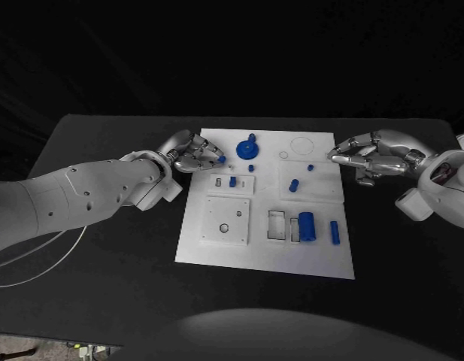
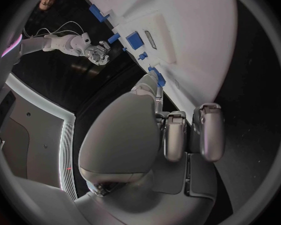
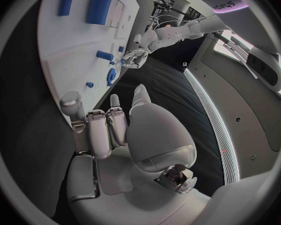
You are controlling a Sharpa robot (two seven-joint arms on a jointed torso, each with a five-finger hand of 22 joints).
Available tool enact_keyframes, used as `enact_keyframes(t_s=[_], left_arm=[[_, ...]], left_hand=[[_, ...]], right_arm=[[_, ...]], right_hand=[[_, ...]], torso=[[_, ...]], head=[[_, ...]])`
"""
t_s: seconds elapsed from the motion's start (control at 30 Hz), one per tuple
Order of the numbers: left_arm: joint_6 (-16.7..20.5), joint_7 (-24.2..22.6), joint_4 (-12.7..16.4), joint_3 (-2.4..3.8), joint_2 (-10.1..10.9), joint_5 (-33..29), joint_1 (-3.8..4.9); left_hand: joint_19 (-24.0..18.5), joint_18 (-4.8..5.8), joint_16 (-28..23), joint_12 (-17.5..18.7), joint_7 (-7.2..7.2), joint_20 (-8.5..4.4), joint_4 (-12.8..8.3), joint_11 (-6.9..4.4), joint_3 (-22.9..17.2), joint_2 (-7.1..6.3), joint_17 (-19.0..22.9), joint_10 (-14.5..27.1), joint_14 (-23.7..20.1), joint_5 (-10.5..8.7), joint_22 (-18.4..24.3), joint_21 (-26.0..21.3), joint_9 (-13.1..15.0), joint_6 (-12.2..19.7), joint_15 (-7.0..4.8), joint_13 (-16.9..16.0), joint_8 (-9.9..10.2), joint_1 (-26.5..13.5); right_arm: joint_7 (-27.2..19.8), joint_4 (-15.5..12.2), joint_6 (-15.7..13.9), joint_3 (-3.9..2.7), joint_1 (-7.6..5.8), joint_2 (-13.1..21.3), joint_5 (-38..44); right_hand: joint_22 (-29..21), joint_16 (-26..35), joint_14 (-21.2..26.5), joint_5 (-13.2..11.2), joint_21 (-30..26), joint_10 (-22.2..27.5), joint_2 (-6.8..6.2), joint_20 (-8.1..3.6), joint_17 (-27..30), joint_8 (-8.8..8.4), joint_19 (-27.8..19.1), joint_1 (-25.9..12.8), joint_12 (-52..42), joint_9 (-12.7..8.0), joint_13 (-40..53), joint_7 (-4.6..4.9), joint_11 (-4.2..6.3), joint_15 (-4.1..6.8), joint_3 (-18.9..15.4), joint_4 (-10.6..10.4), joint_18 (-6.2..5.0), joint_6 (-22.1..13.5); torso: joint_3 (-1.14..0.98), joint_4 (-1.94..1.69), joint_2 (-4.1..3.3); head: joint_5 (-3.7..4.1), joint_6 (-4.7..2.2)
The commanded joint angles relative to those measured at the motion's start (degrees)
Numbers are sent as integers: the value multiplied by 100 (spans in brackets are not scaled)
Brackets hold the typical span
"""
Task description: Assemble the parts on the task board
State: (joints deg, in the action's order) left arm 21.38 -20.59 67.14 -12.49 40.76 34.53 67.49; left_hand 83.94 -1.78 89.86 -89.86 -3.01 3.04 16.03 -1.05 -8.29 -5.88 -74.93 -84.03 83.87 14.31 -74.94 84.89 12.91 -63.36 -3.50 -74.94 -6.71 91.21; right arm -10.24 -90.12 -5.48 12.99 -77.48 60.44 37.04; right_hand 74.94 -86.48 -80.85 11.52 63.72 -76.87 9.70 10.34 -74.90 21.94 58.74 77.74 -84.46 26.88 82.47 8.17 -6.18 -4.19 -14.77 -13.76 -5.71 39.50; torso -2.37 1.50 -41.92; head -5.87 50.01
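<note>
The left robot hand (image 1: 196, 156) is pinching a small blue part (image 1: 221, 159); the right robot hand (image 1: 375, 157), fingers curled, is grasping nothing. Alignment over the task board (image 1: 264, 256) should precede insertion.

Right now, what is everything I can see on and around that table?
Table: one, black, under everything.
Task board: one, white plate, middle of the table.
Gear-like part: one, blue, round, far end of the board near the left hand.
Large cylinder: one, blue, near end of the board, right side.
Slim bar: one, blue, just right of the large cylinder.
Small pieces: several, blue, scattered across the board's far half.
Left hand: one, silver, at the board's far left corner, pinching a small blue piece.
Right hand: one, silver, beside the board's far right corner, holding nothing.
</note>
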Motion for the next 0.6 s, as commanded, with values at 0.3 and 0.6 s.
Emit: enact_keyframes(t_s=[0.3,0.6], left_arm=[[-584,-338,-245,11,-79,-575,-53],[-713,-306,-283,11,-69,-583,-57]], left_hand=[[217,24,14,-14,82,-60,-5,-87,85,5,-1507,-597,613,69,-1172,22,-69,45,-67,-1506,110,104],[216,24,14,-14,94,-70,-16,-101,90,18,-1507,-597,613,98,-1174,21,-91,59,-79,-1506,135,138]], right_arm=[[-52,-14,105,1,39,25,-16],[-47,-14,110,1,49,28,-17]], right_hand=[[598,35,43,-13,-23,55,20,10,-1010,-27,-48,10,39,-10,152,-5,-3,1,-30,-10,-100,40],[598,34,40,-12,-23,53,20,10,-1011,-29,-47,17,38,-10,152,-7,-4,1,-29,-5,-100,36]], torso=[[-8,11,8],[-13,10,12]], head=[[-27,-1],[-40,-1]])
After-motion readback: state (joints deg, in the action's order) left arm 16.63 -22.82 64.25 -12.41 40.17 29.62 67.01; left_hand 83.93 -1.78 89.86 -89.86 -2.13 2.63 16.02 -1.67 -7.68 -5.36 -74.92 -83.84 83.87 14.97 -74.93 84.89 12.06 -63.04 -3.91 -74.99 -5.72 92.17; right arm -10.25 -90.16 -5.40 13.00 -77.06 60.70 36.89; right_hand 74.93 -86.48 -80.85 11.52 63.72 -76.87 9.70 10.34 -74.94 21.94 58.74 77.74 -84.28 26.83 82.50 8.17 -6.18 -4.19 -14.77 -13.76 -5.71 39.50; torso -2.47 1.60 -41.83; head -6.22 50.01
